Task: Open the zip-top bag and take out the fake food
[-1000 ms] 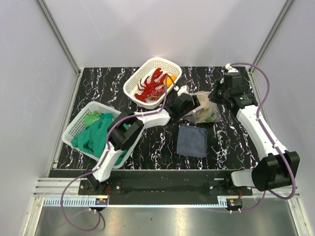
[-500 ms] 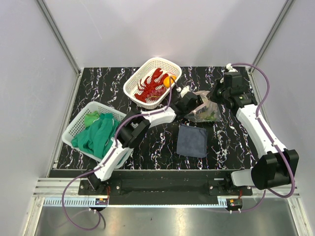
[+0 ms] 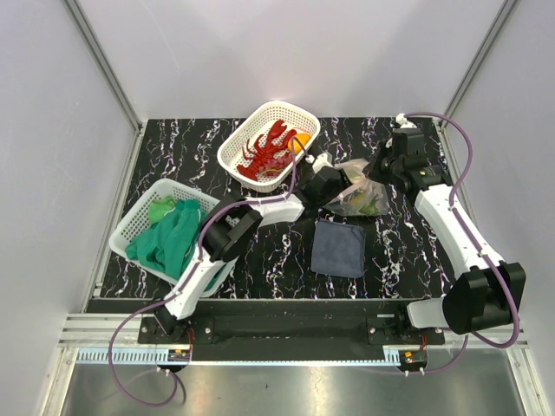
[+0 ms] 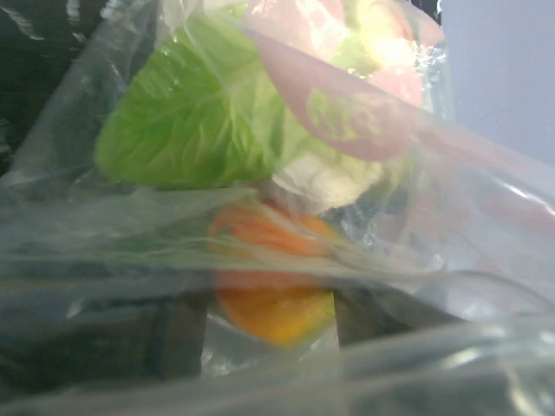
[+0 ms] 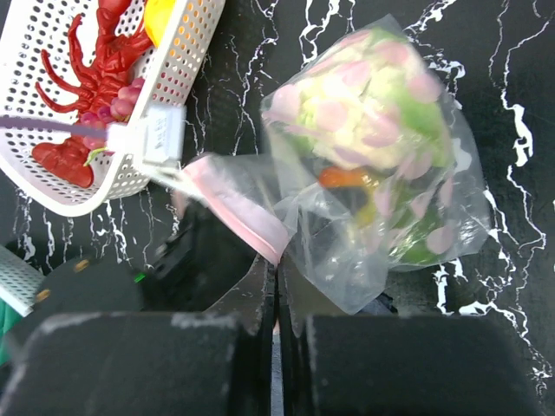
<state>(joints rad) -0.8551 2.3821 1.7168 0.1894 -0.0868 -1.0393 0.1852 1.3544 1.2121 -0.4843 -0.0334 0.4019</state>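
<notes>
Pinching the zip-top bag (image 5: pixel 347 260) by its pink strip at mid table (image 3: pixel 260 251), right tool (image 5: pixel 276 299) is clamped narrow, apparently to keep the mouth open while left tool (image 3: pixel 334 185), half open but its grip unreadable, sits nosed against the fake food (image 5: pixel 373 113) inside.

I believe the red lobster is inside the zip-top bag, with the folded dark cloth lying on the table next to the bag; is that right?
Not quite. The top external view shows the red lobster lying in the white basket at the far side, not inside the zip-top bag. The rest holds: the folded dark cloth lies on the table next to the bag.
</notes>
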